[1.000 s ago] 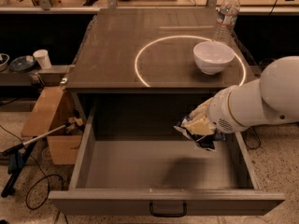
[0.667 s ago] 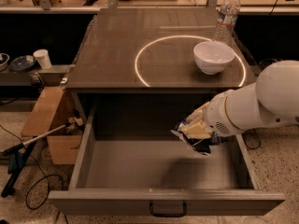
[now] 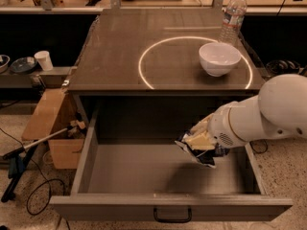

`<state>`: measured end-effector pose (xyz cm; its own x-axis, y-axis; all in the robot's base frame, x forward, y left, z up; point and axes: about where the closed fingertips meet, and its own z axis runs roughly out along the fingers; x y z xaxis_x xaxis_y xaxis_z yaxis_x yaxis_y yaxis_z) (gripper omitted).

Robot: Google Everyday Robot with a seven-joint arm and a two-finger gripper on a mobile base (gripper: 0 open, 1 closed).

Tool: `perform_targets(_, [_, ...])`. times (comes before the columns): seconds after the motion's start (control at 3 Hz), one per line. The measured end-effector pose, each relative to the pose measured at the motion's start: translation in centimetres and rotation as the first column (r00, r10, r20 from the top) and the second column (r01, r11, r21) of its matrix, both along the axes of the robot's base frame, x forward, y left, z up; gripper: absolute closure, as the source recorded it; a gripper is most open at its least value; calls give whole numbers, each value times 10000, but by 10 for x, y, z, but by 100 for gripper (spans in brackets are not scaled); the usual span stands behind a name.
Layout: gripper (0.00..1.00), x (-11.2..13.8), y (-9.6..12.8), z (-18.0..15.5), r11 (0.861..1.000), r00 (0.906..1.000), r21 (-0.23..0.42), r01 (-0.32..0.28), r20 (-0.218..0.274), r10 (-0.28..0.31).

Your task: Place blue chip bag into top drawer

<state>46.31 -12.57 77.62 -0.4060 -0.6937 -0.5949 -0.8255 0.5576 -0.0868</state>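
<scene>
The top drawer (image 3: 120,169) is pulled wide open below the counter, its flat front panel and small black handle (image 3: 172,215) nearest the camera. My gripper (image 3: 204,138) reaches in from the right on a white arm and is shut on the blue chip bag (image 3: 201,150), a crumpled dark bag with pale patches. The bag hangs over the right half of the drawer's inside, a little above its floor. The fingers are visible above the bag.
A white bowl (image 3: 219,57) and a clear water bottle (image 3: 232,14) stand on the counter top (image 3: 120,56) at the right, the bowl inside a lit ring. A cardboard box (image 3: 53,123) and cables lie on the floor to the left.
The gripper with the bag has moved slightly left and down, further over the drawer's inside.
</scene>
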Motion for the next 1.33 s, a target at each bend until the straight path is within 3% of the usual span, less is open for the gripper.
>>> perform_targets(0.67, [100,-13,6,-65,9974,9920,599,395,-1222,-319])
perform_targets(1.33, [59,-14,6,-67,9973,9916,610,396,-1256,-317])
